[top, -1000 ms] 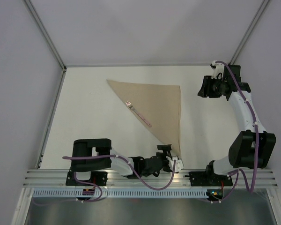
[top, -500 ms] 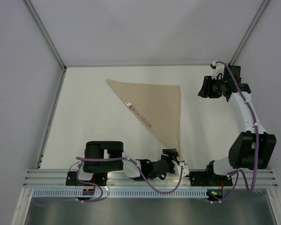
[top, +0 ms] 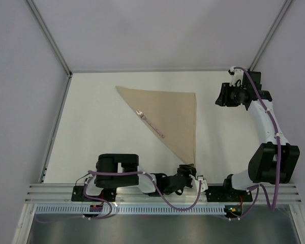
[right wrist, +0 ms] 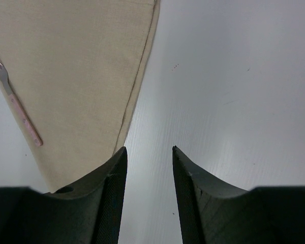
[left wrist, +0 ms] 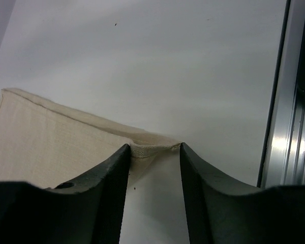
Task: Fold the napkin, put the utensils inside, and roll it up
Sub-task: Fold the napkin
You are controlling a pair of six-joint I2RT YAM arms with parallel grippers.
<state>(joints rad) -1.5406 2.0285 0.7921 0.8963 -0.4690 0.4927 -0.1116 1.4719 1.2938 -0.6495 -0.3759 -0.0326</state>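
Note:
The tan napkin (top: 170, 114) lies folded into a triangle on the white table. The fork (top: 150, 124), pink-handled, rests along its long diagonal edge. My left gripper (top: 188, 168) is low at the napkin's near corner. In the left wrist view the jaws (left wrist: 155, 146) stand partly open, straddling the corner tip of the napkin (left wrist: 51, 147), which bunches slightly between the fingertips. My right gripper (top: 219, 95) hangs open above bare table, right of the far right corner. Its wrist view shows the gripper (right wrist: 149, 148) with nothing between the fingers, the napkin (right wrist: 76, 66) and fork (right wrist: 18, 104) to the left.
An aluminium rail (top: 157, 195) runs along the near edge, close beside the left gripper, and the rail (left wrist: 290, 127) also shows at the right of the left wrist view. Grey walls enclose the table on the left, far and right sides.
The left arm has swung right and brought its gripper onto the napkin's near corner, with its jaws narrowing. The right jaws have narrowed a little; that arm has stayed in place.

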